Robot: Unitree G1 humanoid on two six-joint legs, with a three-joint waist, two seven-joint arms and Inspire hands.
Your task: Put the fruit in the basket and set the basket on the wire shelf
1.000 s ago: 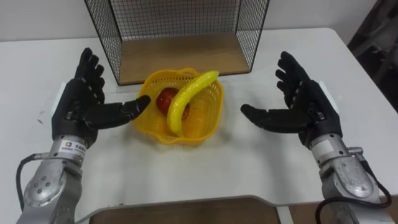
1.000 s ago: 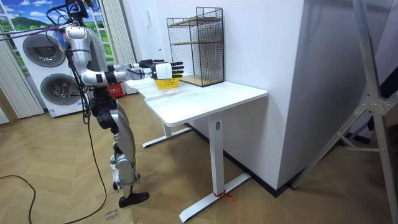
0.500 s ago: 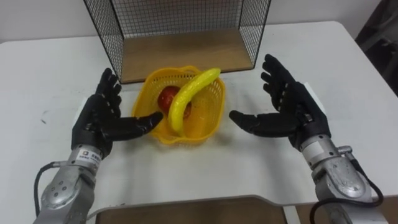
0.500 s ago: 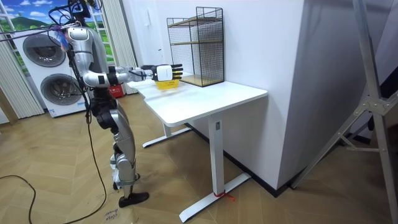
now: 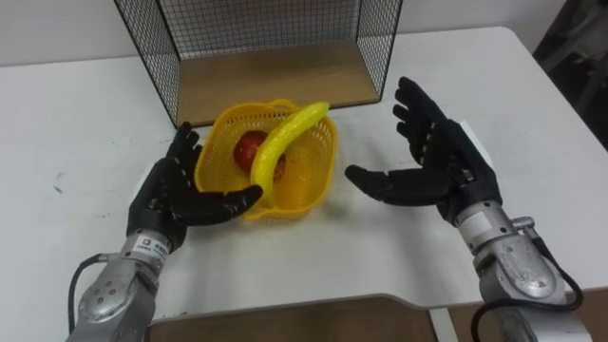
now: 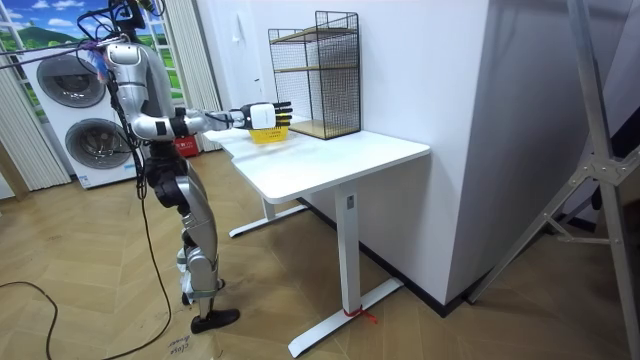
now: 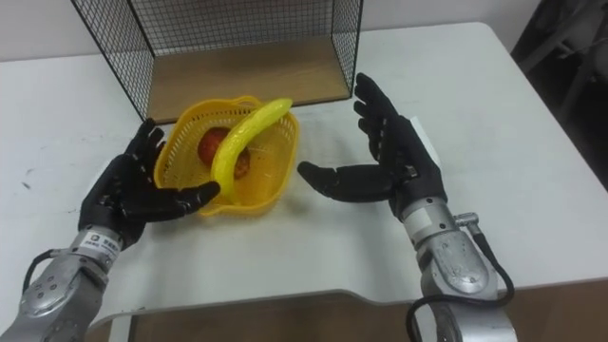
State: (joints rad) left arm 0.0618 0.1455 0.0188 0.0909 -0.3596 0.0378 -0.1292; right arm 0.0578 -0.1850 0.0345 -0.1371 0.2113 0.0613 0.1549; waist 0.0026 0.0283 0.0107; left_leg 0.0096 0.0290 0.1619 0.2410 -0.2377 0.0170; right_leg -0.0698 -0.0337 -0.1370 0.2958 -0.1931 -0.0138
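- White table [image 5: 76, 114] spreads across the left eye view, matte and bare apart from a faint dark speck near its left edge.
- At the far side stands the wire shelf [image 5: 275, 81], a black mesh cage with a wooden bottom board resting on the tabletop.
- Just in front of that board sits the yellow basket [image 5: 328, 152] on the table, holding a red fruit [image 5: 250, 149] and a banana [image 5: 285, 138] that lies slantwise over it, its tip past the far rim.
- The left hand [image 5: 176, 195] is spread flat against the basket's left side, fingers straight and thumb along the near wall.
- The right hand [image 5: 442, 166] is also spread, fingers straight, thumb pointing at the basket, and a gap of table lies between them.
- From the room view, the robot stands upright on a wooden floor [image 6: 100, 320] at the table's end on the room view's left, both arms stretched forward over the top.
- Two washing machines [image 6: 70, 120] stand behind it, and a white wall [image 6: 420, 70] backs the table.
- Seen through the right eye view, the layout matches: basket between the two spread hands, shelf behind.
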